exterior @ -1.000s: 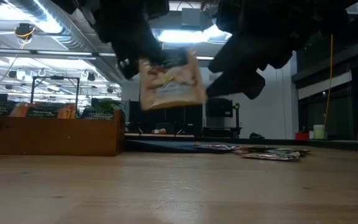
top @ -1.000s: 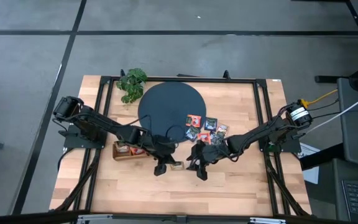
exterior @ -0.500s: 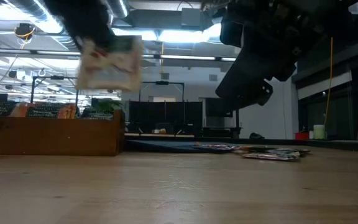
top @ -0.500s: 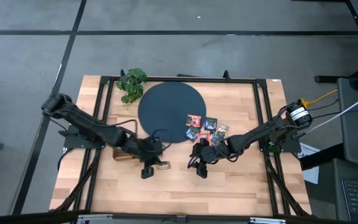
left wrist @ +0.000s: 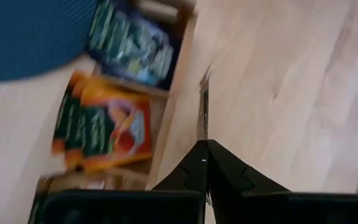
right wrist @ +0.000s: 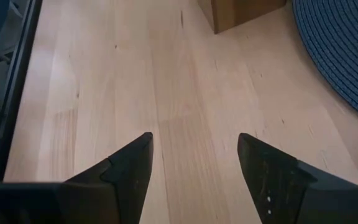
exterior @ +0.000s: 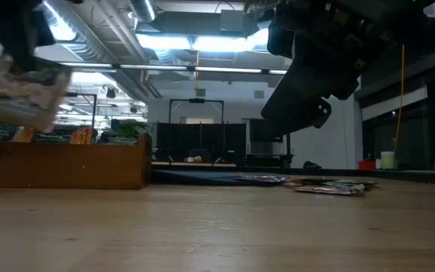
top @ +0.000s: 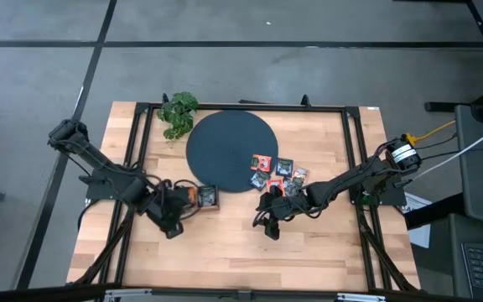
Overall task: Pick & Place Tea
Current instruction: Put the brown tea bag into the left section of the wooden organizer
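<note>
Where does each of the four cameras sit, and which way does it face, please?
High view: overhead, facing straight down on the table; both arms show, left pincer and right pincer.
Low view: at tabletop height, facing level across to the wooden tray; a held tea sachet hangs at the far left edge.
Left wrist view: on the left arm, facing down past its shut fingers at the tray's sachets.
Right wrist view: on the right arm, facing bare wood between open fingers.
Shared: the dark disc appears in the high and both wrist views.

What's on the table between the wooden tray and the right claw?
Only bare table between the wooden tray and right gripper, seen from above.
</note>
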Robot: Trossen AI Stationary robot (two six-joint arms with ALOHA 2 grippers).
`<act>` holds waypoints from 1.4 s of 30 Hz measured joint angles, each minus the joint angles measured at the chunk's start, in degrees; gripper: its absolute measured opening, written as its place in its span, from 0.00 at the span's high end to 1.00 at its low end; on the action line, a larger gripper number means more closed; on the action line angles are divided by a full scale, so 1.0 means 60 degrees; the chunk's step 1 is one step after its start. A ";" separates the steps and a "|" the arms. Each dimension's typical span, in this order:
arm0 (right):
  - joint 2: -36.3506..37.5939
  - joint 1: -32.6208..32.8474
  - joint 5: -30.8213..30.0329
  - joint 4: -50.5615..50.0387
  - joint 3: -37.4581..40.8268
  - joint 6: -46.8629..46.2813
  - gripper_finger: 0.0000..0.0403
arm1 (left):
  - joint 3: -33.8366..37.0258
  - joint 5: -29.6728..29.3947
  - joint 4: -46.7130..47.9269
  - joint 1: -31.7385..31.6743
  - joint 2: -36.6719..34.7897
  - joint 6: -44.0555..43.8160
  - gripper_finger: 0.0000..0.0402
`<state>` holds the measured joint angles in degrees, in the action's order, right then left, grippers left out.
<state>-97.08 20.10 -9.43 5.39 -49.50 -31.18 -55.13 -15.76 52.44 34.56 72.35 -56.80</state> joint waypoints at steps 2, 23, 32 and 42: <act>0.0000 0.0000 -0.0004 -0.0011 0.0000 0.0020 0.42 | 0.0000 -0.0086 0.0301 0.0303 -0.0043 -0.0282 0.99; 0.0000 0.0000 -0.0025 -0.0018 0.0000 0.0262 0.42 | 0.0916 -0.1935 0.3210 0.3066 -0.1703 -0.4801 0.99; 0.0000 0.0000 -0.0034 -0.0015 0.0000 0.0315 0.41 | 0.1867 -0.2917 0.2968 0.3145 -0.2422 -0.5092 0.99; -0.0004 0.0000 -0.0499 -0.0017 0.0000 0.0317 0.41 | 0.1967 -0.2536 0.2762 0.2616 -0.2825 -0.4603 0.99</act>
<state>-97.10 20.10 -12.43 5.29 -49.50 -29.28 -43.33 -30.97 69.01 50.26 55.40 -84.41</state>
